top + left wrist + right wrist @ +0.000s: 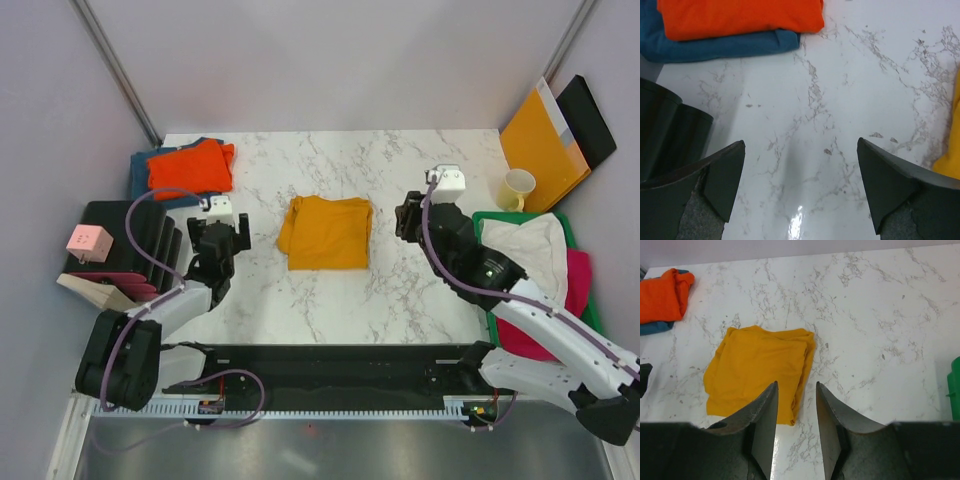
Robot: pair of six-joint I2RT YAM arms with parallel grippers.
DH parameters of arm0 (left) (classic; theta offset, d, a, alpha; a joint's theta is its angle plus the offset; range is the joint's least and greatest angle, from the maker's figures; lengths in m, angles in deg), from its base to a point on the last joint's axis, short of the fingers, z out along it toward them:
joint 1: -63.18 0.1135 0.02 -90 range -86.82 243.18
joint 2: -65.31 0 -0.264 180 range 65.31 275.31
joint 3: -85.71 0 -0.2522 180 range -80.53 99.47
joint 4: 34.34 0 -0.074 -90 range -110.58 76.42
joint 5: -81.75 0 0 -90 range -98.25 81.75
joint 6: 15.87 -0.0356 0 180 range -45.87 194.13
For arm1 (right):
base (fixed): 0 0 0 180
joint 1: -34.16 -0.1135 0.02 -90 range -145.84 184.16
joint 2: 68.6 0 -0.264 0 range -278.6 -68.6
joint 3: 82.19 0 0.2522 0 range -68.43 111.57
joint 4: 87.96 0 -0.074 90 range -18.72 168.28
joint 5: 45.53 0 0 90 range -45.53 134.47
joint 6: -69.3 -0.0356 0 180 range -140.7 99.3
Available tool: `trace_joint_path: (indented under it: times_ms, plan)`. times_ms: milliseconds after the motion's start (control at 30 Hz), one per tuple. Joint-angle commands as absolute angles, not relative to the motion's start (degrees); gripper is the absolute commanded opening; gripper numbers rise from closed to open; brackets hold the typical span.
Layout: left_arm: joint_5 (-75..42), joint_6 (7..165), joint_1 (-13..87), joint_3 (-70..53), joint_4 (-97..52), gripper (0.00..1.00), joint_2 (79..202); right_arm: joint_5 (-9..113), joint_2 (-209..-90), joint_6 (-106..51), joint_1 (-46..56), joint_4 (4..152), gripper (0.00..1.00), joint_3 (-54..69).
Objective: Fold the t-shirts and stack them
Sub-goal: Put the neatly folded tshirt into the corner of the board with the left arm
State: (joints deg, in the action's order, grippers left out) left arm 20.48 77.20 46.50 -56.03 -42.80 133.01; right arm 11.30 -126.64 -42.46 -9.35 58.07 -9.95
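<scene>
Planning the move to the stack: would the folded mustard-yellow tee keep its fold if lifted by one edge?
Probably not: the mustard-yellow tee looks soft, its layers loose and wrinkled, so it would likely droop open. Pushed, it might bunch up rather than slide whole across the marble table.

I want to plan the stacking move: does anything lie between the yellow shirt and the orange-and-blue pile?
Nothing visible: only bare marble lies between the yellow shirt and the pile. The open left gripper hovers just beside that path.

Bright, even overhead light, soft shadows, a glare patch on the glossy table (pixel 796 222).
</scene>
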Motion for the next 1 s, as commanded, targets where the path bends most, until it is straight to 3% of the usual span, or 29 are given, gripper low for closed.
trace_joint_path:
  times_ms: [0, 167, 300, 467, 967]
  plan:
    - [16.5, 68.4, 49.6, -57.5, -66.4, 1.00, 140.1, 10.1, -122.8, -44.3, -10.7, 54.5, 0.43, -13.9]
    - [9.2, 70.3, 52.3, -56.1, -62.1, 0.99, 140.8, 9.9, -118.4, -45.1, -11.1, 52.4, 0.44, -16.2]
    - [4.6, 72.4, 54.6, -66.8, -74.3, 0.99, 136.1, 10.4, -115.9, -45.4, -11.2, 52.3, 0.45, -18.3]
    - [1.3, 70.4, 54.6, -65.0, -77.1, 1.00, 142.7, 11.9, -115.7, -45.4, -11.2, 52.9, 0.45, -19.1]
    - [9.3, 73.6, 54.7, -67.8, -83.9, 1.00, 144.6, 12.5, -116.7, -46.7, -11.2, 52.5, 0.46, -19.4]
